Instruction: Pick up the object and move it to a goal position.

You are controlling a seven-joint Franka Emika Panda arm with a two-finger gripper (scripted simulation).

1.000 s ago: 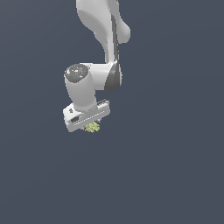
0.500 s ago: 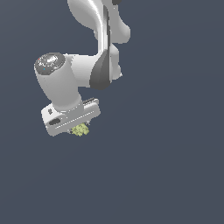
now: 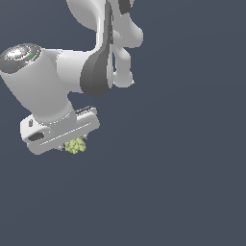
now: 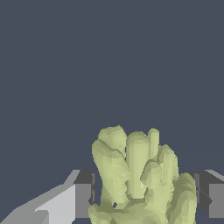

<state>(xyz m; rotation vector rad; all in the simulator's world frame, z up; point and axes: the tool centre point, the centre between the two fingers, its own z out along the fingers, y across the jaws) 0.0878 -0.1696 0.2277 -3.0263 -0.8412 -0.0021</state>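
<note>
The object, a small lumpy yellow-green clump (image 3: 75, 145), hangs just under the white hand of my arm in the exterior view, towards the exterior view's left. My gripper (image 3: 73, 146) is shut on it. In the wrist view the clump (image 4: 138, 179) fills the space between the two dark finger pads (image 4: 84, 194), which press on it from both sides, with my gripper (image 4: 144, 194) closed around it. The fingers are mostly hidden behind the hand in the exterior view.
A plain dark grey-blue surface (image 3: 182, 182) lies all around and behind the arm. The white arm's links (image 3: 103, 29) rise to the upper edge of the exterior view. No goal marker shows.
The hand with the clump has moved towards the exterior view's left and closer to that camera, so it looks larger. The clump has stayed in the grip.
</note>
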